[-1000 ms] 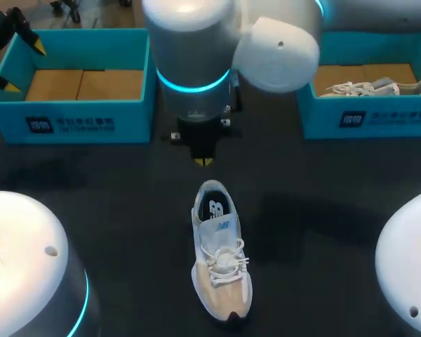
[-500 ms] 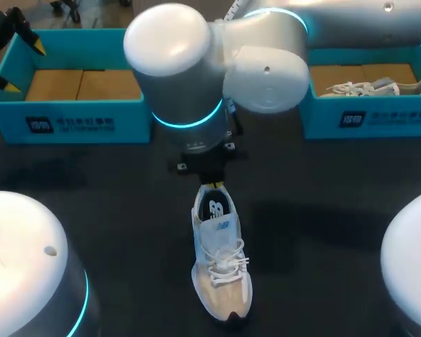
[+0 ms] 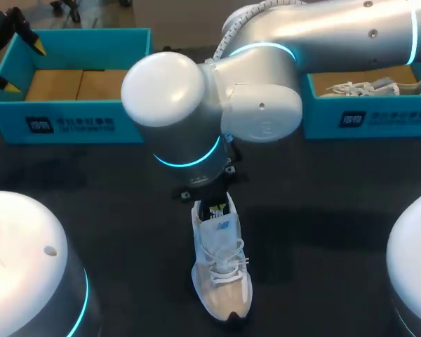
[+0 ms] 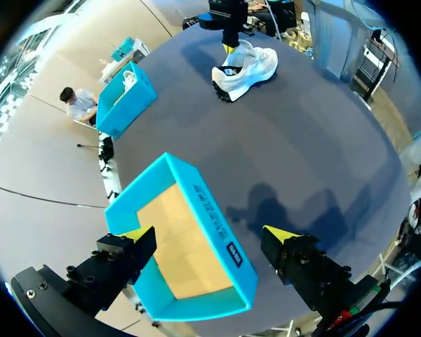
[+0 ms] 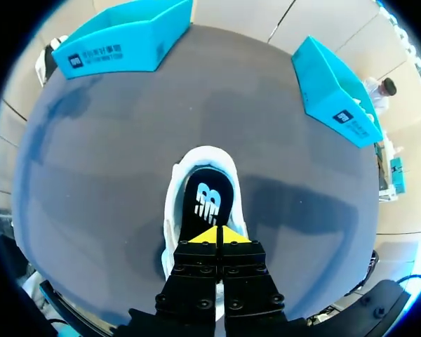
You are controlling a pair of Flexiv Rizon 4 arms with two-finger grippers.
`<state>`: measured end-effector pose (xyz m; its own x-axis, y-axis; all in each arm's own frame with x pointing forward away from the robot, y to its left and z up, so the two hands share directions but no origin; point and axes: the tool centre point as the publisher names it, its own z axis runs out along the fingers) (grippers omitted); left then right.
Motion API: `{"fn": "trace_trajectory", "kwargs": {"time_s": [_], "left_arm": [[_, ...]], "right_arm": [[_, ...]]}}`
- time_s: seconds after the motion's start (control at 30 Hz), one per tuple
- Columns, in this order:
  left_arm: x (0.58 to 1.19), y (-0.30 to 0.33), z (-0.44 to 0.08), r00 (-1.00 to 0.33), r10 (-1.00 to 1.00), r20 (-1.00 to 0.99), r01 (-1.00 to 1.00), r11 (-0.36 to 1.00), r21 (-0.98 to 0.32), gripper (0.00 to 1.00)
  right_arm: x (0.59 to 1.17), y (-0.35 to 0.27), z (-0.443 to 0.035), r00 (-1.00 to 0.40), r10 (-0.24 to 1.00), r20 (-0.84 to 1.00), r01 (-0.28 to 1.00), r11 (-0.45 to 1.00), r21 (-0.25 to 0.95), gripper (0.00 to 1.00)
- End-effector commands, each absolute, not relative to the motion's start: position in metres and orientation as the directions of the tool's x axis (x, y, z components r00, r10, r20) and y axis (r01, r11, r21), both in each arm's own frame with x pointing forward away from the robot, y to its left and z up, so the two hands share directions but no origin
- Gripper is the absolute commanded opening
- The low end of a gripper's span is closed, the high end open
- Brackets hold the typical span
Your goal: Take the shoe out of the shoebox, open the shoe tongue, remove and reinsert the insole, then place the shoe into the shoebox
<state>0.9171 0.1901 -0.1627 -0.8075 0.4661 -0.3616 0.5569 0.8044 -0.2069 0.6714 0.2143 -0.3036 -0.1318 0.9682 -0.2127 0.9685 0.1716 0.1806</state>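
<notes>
Shoe: upright on the dark counter, insole visible in its opening.
Right end effector: fingers pressed together, gripping nothing, tips just above the shoe's heel opening.
Left end effector: spread wide, well apart from the shoe, over a blue shoebox.

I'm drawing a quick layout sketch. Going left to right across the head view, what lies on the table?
Empty blue shoebox → white shoe lying in the open near the middle → second blue shoebox, with another shoe inside it.
</notes>
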Motion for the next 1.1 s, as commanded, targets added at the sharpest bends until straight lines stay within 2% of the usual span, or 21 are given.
{"fn": "trace_trajectory", "kwargs": {"time_s": [0.03,0.3,1.1], "left_arm": [[0.916,0.190,-0.163,-0.807,0.467,-0.361,0.557,0.805,-0.204,1.00],[0.916,0.190,-0.163,-0.807,0.467,-0.361,0.557,0.805,-0.204,1.00],[0.916,0.190,-0.163,-0.807,0.467,-0.361,0.557,0.805,-0.204,1.00]], "right_arm": [[0.663,0.219,-0.306,0.035,0.982,-0.187,0.960,0.019,0.279,0.00],[0.660,0.225,-0.325,0.074,0.958,-0.275,0.954,0.013,0.301,0.00],[0.669,0.207,-0.355,0.197,0.931,-0.307,0.931,-0.080,0.355,0.00]]}}
